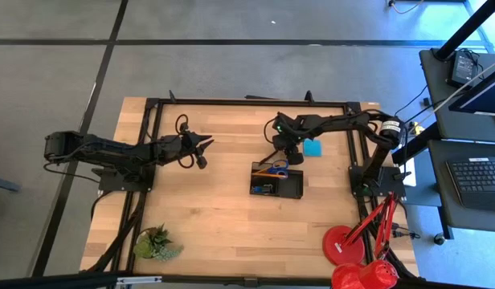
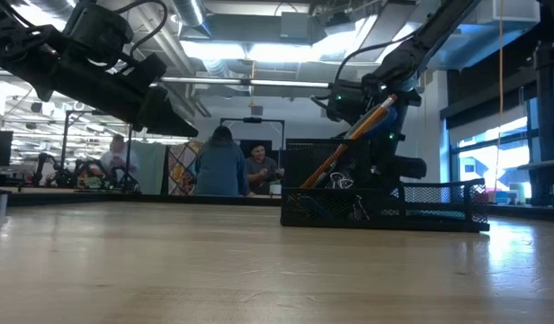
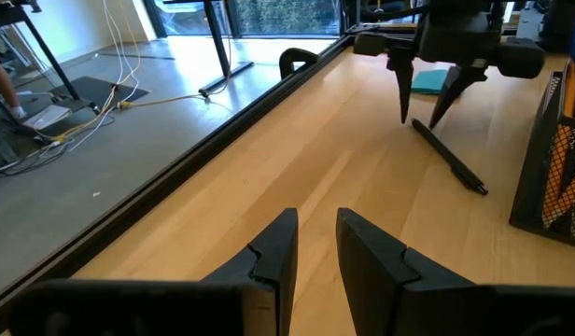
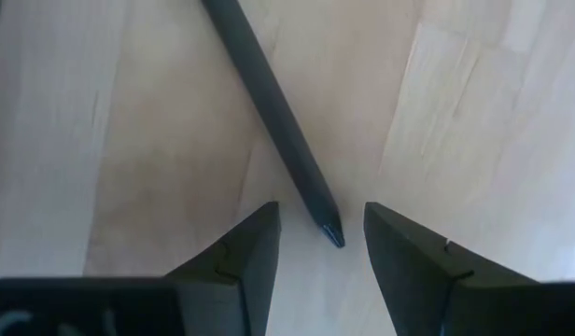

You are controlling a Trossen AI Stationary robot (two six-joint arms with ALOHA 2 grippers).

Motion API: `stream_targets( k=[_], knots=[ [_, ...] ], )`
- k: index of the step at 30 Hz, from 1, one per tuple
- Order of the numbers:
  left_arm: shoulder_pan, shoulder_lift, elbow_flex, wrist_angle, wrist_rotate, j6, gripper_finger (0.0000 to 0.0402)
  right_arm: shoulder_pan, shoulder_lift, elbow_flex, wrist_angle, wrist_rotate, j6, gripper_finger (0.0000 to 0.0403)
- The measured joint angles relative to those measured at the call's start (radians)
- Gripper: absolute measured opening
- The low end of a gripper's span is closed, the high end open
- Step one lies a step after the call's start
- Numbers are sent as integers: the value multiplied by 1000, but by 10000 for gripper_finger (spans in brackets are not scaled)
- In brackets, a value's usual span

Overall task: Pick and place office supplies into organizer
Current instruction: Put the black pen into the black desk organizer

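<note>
The right claw (image 4: 320,245) hangs over the black pen (image 4: 273,112), its two fingers spread and pinching nothing. In the right wrist view the pen's tip sits just in the gap between them, while the barrel runs away toward the upper left of that frame, so its long axis lies at a slant to the line between the fingers, not squarely across it. That slant is what the coming pick turns on, to my eye: the claw is over the very end of the pen, not its middle.

In the high view the right claw (image 1: 281,148) is just above centre of the frame, with the square blue note pad (image 1: 312,148) close on its right and the organizer (image 1: 289,186) right below it, already holding orange pencils (image 1: 272,170).

The left claw (image 3: 314,245), fingers slightly parted and empty, waits well apart at the left of the table (image 1: 199,217), pointing toward the pen (image 3: 448,156). The right arm is far nearer.
</note>
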Motion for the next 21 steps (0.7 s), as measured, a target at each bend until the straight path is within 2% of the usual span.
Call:
stream_targets(
  k=[11, 21],
  knots=[
    [0, 0, 0, 0, 0, 0, 72, 2, 12, -2, 35, -74, 5, 163],
    [0, 0, 0, 0, 0, 0, 72, 2, 60, 5, 14, -86, 43, 160]
  ],
)
